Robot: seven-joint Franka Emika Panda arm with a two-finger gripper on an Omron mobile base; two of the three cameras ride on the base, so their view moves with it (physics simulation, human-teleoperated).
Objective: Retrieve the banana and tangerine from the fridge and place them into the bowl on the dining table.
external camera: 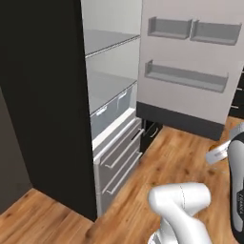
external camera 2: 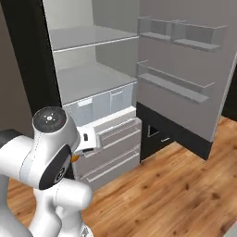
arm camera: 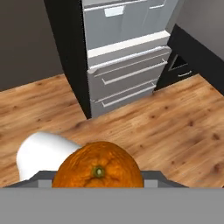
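The tangerine (arm camera: 98, 168), round and bright orange with a green stem dimple, sits right at the bottom of the hand view. My gripper (external camera 2: 77, 155) is shut on it, and a sliver of orange (external camera 2: 74, 158) shows under the white hand. The grey fridge (external camera: 112, 90) stands open ahead, its pale shelves bare and its lower drawers (arm camera: 127, 76) closed. The gripper hangs low in front of those drawers, clear of them. The banana, the bowl and the dining table are out of view.
The fridge door (external camera: 190, 62) is swung wide to the right, with shelf bins (external camera 2: 178, 88) on its inside. A black side panel (external camera: 47, 105) flanks the fridge on the left. Dark cabinets (external camera 2: 155, 134) stand behind the door. Wooden floor (arm camera: 175, 127) spreads below.
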